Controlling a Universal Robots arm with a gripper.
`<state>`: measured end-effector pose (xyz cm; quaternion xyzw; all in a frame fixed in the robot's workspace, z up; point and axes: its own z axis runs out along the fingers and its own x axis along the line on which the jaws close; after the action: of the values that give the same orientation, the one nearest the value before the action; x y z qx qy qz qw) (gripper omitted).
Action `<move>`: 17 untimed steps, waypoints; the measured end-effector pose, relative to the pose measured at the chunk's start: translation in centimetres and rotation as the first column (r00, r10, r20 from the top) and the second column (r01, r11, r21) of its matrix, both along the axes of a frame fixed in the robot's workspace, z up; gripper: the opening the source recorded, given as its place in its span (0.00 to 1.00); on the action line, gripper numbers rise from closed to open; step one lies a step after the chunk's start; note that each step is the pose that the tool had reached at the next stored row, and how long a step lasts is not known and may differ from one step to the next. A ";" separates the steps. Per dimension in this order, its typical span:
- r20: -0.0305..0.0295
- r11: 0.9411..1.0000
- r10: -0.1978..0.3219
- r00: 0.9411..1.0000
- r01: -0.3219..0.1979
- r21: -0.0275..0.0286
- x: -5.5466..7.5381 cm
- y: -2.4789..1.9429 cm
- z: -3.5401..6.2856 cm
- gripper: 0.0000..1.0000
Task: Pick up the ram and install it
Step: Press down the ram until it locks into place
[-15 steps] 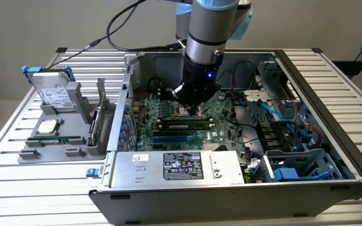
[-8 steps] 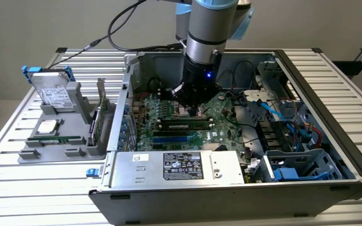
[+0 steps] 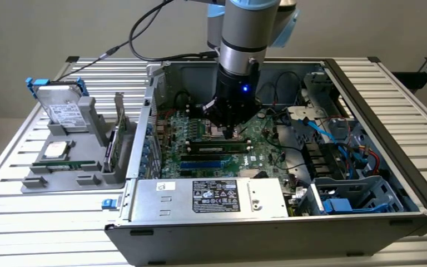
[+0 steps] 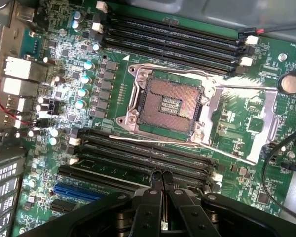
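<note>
Table: a worktop (image 3: pixel 20 222) of silver slats carries everything; the wall behind it is plain beige.
Near edge: an open computer case (image 3: pixel 273 239) lies on its side towards the exterior view's right, its dark wall along the worktop's near edge.
Just inside that wall: a silver power supply (image 3: pixel 213 194) with a black label.
Left side of the worktop: a grey holder (image 3: pixel 87 167) stands beside the case. A thin green strip (image 3: pixel 65 166) lies at its near end, a square silver chip (image 3: pixel 58 149) is behind that, and a hard drive (image 3: pixel 61 108) with blue rails leans at the far end.
Floor of the case: the green motherboard (image 3: pixel 262 139).
The ram (image 3: pixel 217 148): it sits in a black slot in the middle of the motherboard, lengthwise along it.
My claw (image 3: pixel 231 133): clenched on nothing, fingertips pressed together and pointing down just over the ram. I cannot tell whether they touch it. From my wrist the tips (image 4: pixel 162 178) hang over a row of black slots.
Beyond my tips: the empty processor socket (image 4: pixel 170 101), its metal frame open.
Right end of the case: blue and red cables (image 3: pixel 347 144).
Far side: my grey arm (image 3: pixel 247 33) comes down over the case's back wall.
</note>
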<state>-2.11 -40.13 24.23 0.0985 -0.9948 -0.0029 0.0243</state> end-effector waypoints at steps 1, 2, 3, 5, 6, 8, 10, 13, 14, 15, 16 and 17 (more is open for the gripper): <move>0.001 1.000 -0.009 1.000 0.009 -0.001 0.0 0.00 0.00 0.10; 0.001 1.000 -0.019 1.000 0.019 -0.001 0.0 0.00 0.00 0.10; 0.001 1.000 -0.029 1.000 0.029 -0.001 0.0 0.00 -0.01 0.10; 0.002 0.999 -0.047 0.999 0.047 -0.001 0.0 0.01 -0.01 0.10; 0.001 0.998 -0.055 0.998 0.055 -0.001 0.0 0.01 -0.01 0.10; 0.001 0.998 -0.065 0.998 0.065 -0.001 -0.2 0.01 0.00 0.10; 0.001 0.997 -0.071 0.997 0.071 -0.001 -0.5 0.01 -0.01 0.10; 0.001 0.997 -0.077 0.997 0.077 -0.001 -0.9 0.01 0.00 0.10; 0.001 0.997 -0.080 0.997 0.080 -0.001 -1.0 0.01 -0.01 0.10; 0.001 0.997 -0.083 0.997 0.083 -0.001 -1.1 0.01 0.00 0.10; 0.001 0.996 -0.087 0.996 0.087 -0.002 -1.2 0.00 0.02 0.10; 0.001 0.996 -0.091 0.996 0.091 -0.002 -1.2 0.00 0.06 0.10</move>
<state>-3.36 -40.13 24.29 0.0528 -0.9983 -0.0031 0.0236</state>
